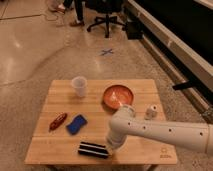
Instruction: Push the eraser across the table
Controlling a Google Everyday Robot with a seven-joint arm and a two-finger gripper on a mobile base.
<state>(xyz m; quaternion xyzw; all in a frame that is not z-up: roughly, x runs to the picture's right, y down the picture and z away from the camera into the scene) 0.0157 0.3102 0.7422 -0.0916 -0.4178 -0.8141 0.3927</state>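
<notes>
Wooden table, eraser by near edge, closed pincer at one end, bare wood beyond the other.

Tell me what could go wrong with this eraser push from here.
The shut claw sits at one end of the eraser.
1. The eraser lies close to the table's front edge; a skewed push may tip it off.
2. The blue sponge lies just behind it; an eraser drifting that way could knock it.
</notes>
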